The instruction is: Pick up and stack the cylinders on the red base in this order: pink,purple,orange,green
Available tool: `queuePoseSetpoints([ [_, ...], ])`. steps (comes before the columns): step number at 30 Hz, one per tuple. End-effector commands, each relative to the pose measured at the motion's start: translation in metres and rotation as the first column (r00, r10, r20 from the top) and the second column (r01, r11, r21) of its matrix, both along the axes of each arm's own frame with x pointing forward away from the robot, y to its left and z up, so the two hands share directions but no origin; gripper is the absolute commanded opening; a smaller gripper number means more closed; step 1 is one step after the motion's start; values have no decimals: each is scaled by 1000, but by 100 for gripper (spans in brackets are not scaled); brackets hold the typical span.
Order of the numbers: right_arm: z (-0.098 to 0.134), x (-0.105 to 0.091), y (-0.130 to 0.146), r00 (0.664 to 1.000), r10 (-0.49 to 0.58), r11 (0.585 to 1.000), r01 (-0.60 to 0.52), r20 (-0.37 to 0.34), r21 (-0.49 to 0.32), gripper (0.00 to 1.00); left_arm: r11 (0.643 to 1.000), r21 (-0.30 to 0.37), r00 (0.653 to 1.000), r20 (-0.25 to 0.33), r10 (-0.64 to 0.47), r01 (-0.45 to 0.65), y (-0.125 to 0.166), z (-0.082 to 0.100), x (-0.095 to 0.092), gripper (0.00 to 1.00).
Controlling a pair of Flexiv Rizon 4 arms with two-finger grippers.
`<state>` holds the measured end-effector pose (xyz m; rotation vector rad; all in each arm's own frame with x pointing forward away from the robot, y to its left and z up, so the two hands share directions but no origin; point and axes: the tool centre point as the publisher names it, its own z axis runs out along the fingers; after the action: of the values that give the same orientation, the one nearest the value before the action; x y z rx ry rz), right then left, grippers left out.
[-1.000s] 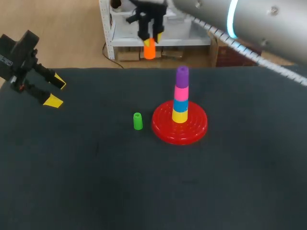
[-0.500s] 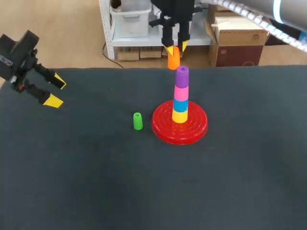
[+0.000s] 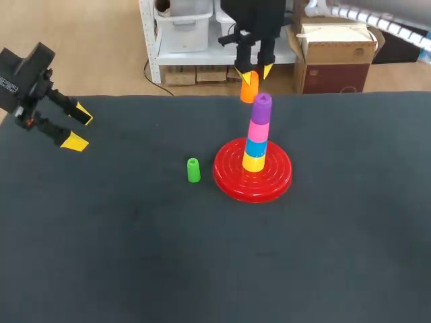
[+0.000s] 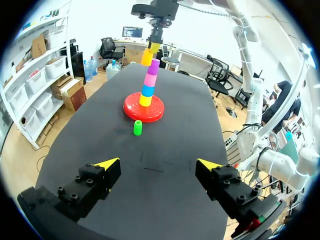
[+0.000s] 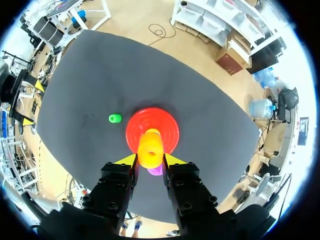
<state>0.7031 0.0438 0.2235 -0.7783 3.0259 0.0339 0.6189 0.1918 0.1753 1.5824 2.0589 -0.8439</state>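
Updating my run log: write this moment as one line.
right gripper: shut on orange cylinder, near purple cylinder atop stack | green cylinder: on table | left gripper: open

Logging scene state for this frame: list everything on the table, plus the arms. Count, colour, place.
table: 1, black, under everything
red base: 1, red, right of the table's middle
yellow cylinder: 1, yellow, lowest on the base
blue cylinder: 1, blue, on the yellow
pink cylinder: 1, pink, on the blue
purple cylinder: 1, purple, top of the stack
green cylinder: 1, green, upright on the table, just left of the base, apart from it
orange cylinder: 1, orange, held in the air by the stack's top, not yet on it
left pincer: 1, open, empty, at the table's left edge
right pincer: 1, shut on the orange cylinder
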Motion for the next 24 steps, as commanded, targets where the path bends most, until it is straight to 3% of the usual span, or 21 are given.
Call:
queuePoseSetpoints([
  [1,-1,-6,-3,965,-25,990,-12,261,142,0,1000,-1,1000,1,0,0,0,-1,0,100],
  [15,-2,-5,4,966,-37,989,-2,255,150,0,1000,-1,1000,1,0,0,0,-1,0,100],
  [24,20,-1,6,949,-52,983,-6,311,183,0,1000,-1,1000,1,0,0,0,-1,0,100],
])
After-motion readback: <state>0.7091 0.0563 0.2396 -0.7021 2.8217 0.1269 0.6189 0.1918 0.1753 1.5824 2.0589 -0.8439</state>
